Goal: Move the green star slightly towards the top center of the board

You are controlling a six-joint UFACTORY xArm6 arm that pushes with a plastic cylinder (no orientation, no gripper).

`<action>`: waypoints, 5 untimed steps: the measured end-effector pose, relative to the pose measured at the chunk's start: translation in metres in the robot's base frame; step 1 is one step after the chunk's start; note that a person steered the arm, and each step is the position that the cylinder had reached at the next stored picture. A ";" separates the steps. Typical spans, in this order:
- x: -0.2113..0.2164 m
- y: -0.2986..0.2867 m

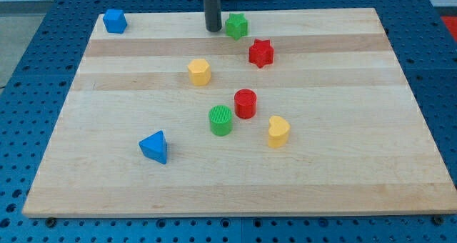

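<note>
The green star (237,26) sits near the top centre of the wooden board (357,164), close to its top edge. My tip (213,30) rests on the board just to the view's left of the green star, a small gap apart from it. The rod rises straight up out of the view's top.
A red star (261,53) lies below and right of the green star. A yellow hexagon block (200,71), a red cylinder (245,103), a green cylinder (221,120) and a yellow heart (278,131) stand mid-board. A blue triangle (154,146) is lower left, a blue block (114,21) top left.
</note>
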State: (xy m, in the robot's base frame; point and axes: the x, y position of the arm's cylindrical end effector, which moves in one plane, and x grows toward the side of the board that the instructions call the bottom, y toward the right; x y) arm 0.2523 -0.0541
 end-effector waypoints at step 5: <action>0.013 0.046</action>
State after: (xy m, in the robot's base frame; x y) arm 0.2650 -0.0081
